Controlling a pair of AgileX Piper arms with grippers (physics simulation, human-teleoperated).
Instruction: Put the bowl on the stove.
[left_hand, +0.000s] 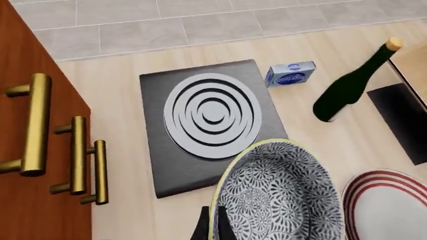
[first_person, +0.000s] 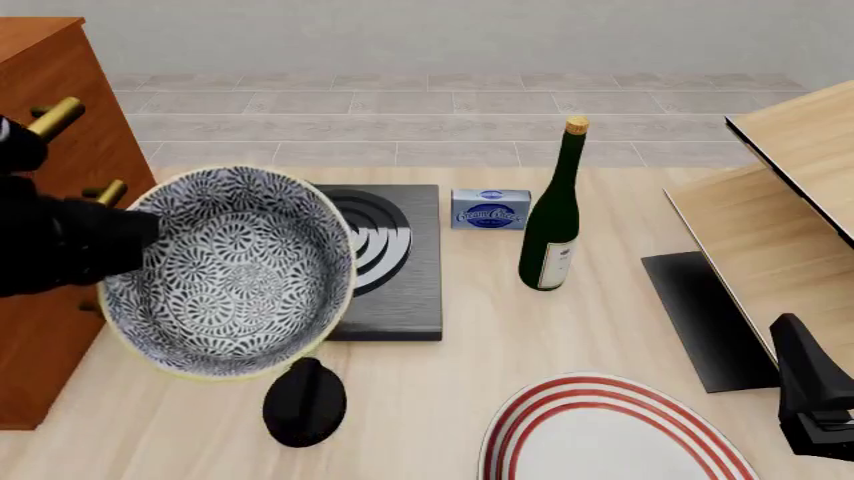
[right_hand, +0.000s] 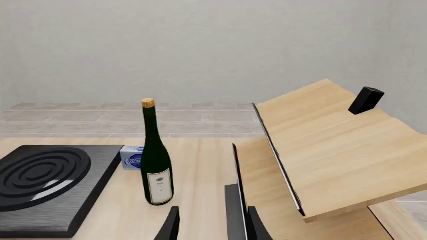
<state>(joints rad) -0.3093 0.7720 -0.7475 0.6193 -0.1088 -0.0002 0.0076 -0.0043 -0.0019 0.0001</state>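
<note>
The bowl (first_person: 227, 270), white with a dense blue-grey floral pattern, is held up in the air and tilted, and covers the left part of the stove (first_person: 395, 262) in the front view. My left gripper (first_person: 134, 235) is shut on the bowl's rim at its left side. In the left wrist view its fingers (left_hand: 202, 229) pinch the rim of the bowl (left_hand: 280, 195), with the black stove and its burner rings (left_hand: 212, 116) beyond. My right gripper (first_person: 805, 375) is low at the right; the right wrist view shows it (right_hand: 212, 227) open and empty.
A green wine bottle (first_person: 551, 215) and a small blue box (first_person: 490, 210) stand right of the stove. A red-striped plate (first_person: 607, 435) and a black knob (first_person: 304, 400) lie near the front. A wooden cabinet (first_person: 54, 100) is on the left, a tilted wooden rack (first_person: 787, 190) on the right.
</note>
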